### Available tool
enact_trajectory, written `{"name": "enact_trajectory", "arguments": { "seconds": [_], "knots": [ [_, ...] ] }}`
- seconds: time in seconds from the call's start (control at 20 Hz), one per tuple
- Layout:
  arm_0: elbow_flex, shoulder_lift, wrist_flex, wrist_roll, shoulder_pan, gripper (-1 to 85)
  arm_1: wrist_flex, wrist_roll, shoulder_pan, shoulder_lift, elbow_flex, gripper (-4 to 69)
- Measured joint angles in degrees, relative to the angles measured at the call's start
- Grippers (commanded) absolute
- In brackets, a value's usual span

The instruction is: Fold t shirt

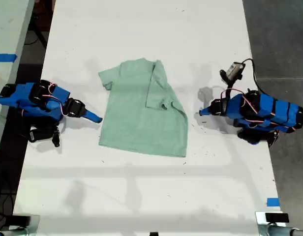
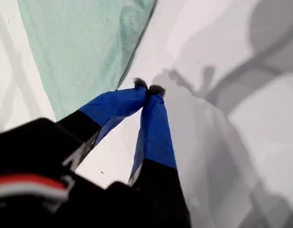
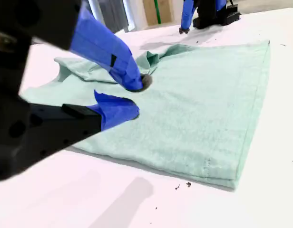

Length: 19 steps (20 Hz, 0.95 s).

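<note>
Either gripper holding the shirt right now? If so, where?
Nothing held. My first gripper is shut on nothing beside the t shirt; my second gripper is open, empty.

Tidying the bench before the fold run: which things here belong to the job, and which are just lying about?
Job: the t shirt; my first gripper; my second gripper.
Lying about: blue tape strip.

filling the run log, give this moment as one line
t shirt: one side folded in, flat on table | my first claw: shut, empty, off shirt | my second claw: open, empty
</note>
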Motion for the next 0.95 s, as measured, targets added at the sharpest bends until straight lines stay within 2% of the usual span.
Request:
{"name": "enact_trajectory", "arguments": {
  "seconds": [0.45,0.55,0.65,0.75,0.8,0.85,0.9,0.95],
  "knots": [
    [0.00,0.00,0.35,-0.18,-0.26,5.5,0.00,0.00,0.00,0.00,0.00,1.2],
    [-0.09,0.00,0.62,-3.69,-0.53,5.6,0.00,0.00,0.00,0.00,0.00,1.2],
    [-2.81,0.00,0.44,-3.96,-1.67,4.8,0.00,0.00,0.00,0.00,0.00,1.2],
    [-4.75,0.00,-3.96,-1.32,-0.62,0.0,0.00,0.00,0.00,0.00,0.00,1.2],
    [-5.10,0.18,-7.56,5.27,2.11,1.5,0.00,0.00,0.00,0.00,0.00,1.2],
    [-5.10,0.26,-11.51,12.04,6.42,17.0,0.00,0.00,0.00,0.00,0.00,1.2],
    [-5.10,0.26,-15.38,16.88,8.09,27.3,0.00,0.00,0.00,0.00,0.00,1.2],
    [-5.10,0.35,-17.40,18.02,5.98,32.8,0.00,0.00,0.00,0.00,0.00,1.2]
  ]
}}
